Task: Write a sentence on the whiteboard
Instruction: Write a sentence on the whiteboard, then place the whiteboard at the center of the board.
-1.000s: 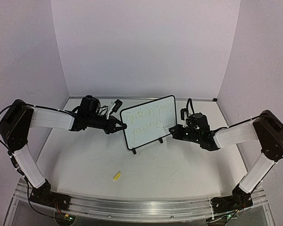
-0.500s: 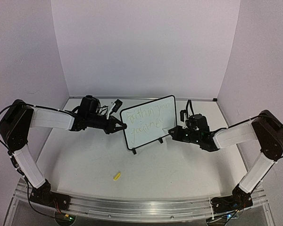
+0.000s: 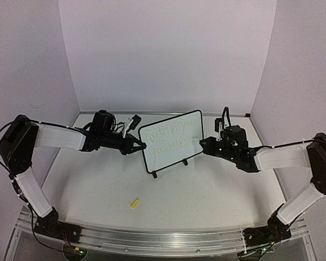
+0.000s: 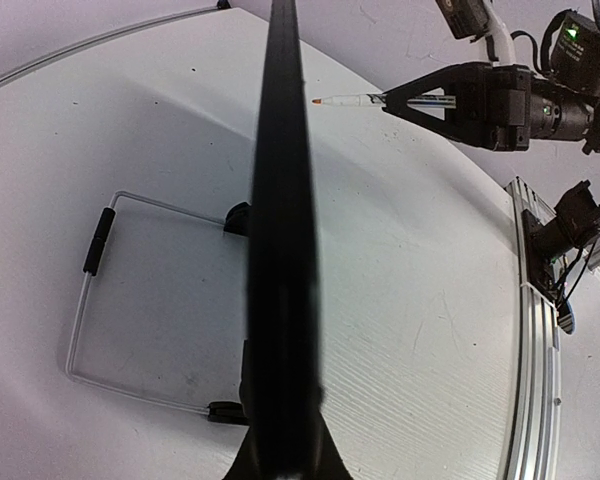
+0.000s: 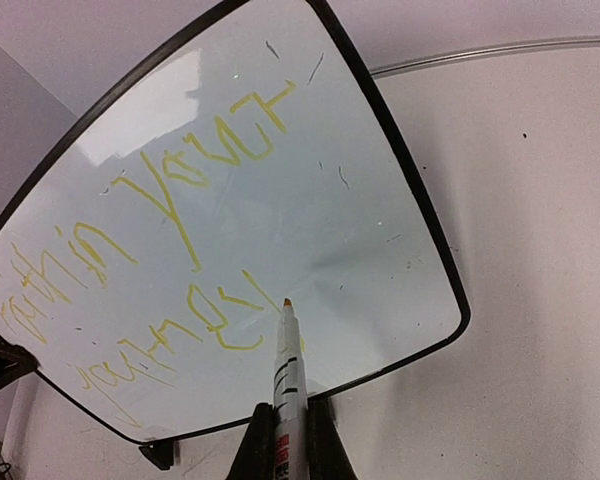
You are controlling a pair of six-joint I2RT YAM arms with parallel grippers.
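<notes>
The whiteboard (image 3: 171, 142) stands tilted on its two black clip feet at mid table. The sentence (image 3: 169, 137) is two lines of faint yellow writing, clearer in the right wrist view (image 5: 180, 210). My left gripper (image 3: 143, 145) is shut on the board's left edge, which the left wrist view shows edge-on as a black bar (image 4: 280, 250). My right gripper (image 3: 204, 145) is shut on a white marker (image 5: 288, 370). The marker's orange tip sits at the end of the lower line, at or just off the surface. The marker also shows in the left wrist view (image 4: 355, 100).
A small yellow marker cap (image 3: 134, 203) lies on the table in front of the board. A bent wire stand (image 4: 90, 300) reaches out behind the board. Purple walls close in the back and both sides.
My right arm has stretched out, and its gripper moved up and right along the board's right side, keeping the marker's tip at the end of the lower line. The left arm and the board have not moved.
</notes>
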